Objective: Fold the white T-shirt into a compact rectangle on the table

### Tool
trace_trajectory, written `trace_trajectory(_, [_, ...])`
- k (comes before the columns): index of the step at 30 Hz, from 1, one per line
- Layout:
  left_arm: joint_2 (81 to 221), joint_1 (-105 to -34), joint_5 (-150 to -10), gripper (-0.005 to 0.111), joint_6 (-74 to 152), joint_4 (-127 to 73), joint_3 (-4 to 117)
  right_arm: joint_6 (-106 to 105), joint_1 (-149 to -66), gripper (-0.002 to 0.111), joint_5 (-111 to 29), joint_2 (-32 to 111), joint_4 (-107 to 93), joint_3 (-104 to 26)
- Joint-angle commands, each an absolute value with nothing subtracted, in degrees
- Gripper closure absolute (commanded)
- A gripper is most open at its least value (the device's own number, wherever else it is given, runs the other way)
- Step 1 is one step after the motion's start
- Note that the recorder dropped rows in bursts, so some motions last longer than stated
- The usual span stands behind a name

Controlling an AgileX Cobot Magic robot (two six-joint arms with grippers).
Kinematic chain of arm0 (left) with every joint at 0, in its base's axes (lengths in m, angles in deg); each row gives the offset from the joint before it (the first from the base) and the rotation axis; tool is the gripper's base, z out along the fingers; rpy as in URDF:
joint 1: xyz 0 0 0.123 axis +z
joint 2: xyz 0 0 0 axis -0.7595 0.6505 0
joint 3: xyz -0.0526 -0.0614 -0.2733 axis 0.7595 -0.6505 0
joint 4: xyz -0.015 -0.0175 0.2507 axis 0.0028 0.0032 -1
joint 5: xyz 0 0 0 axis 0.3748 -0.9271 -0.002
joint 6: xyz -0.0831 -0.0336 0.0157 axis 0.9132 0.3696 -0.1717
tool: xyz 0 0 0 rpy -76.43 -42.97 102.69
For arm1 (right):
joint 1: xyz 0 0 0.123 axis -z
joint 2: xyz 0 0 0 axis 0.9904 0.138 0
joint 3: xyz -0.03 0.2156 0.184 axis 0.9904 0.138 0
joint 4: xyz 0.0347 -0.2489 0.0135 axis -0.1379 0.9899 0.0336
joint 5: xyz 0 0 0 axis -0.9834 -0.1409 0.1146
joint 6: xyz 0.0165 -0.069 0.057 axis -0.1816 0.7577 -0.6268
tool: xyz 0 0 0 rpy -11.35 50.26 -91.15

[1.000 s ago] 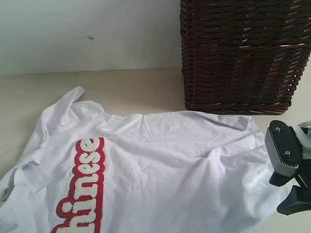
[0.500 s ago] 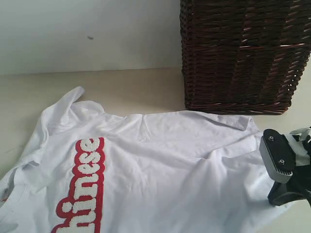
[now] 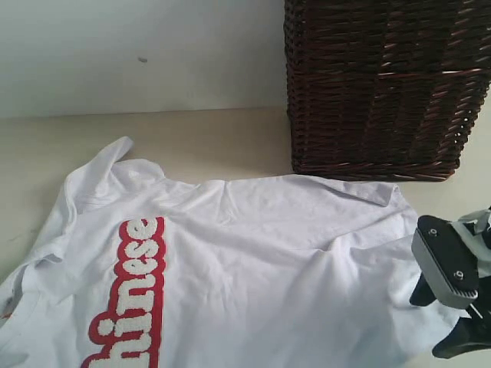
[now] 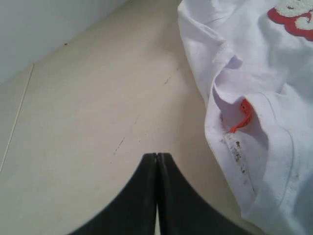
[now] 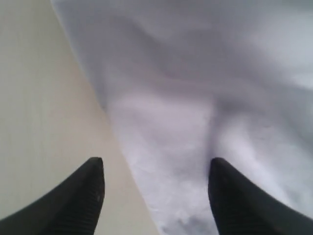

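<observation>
The white T-shirt (image 3: 253, 261) lies spread and wrinkled on the table (image 3: 207, 138), its red-outlined lettering (image 3: 130, 299) running down the left part. My right gripper (image 3: 443, 318) hovers at the shirt's right edge, open. In the right wrist view, the right gripper (image 5: 156, 165) straddles the shirt's hem (image 5: 161, 147), one fingertip over bare table and the other over cloth, nothing pinched. My left gripper (image 4: 157, 155) is shut and empty above bare table, beside the shirt's collar (image 4: 234, 127) with its orange tag (image 4: 243, 115). The exterior view does not show the left gripper.
A tall dark brown wicker basket (image 3: 383, 84) stands at the back right, close behind the shirt's far edge. A pale wall (image 3: 138, 54) rises behind the table. Bare tabletop (image 4: 98, 107) stretches beside the collar.
The right gripper has shifted a little lower along the shirt's right edge, and its fingers stand apart. The shirt lies as before.
</observation>
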State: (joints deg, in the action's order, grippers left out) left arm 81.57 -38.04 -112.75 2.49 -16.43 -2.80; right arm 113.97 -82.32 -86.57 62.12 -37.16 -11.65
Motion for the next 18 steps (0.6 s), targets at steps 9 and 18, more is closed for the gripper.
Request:
trace_trajectory(9, [81.3, -38.0, -112.1, 0.107, 2.6, -16.2, -3.1, 116.9, -82.1, 0.089, -78.3, 64.2, -37.9, -7.4])
trace_trajectory(18, [81.3, -38.0, -112.1, 0.107, 2.6, -16.2, -3.1, 116.1, -82.1, 0.108, -80.5, 57.7, -46.8, -7.6])
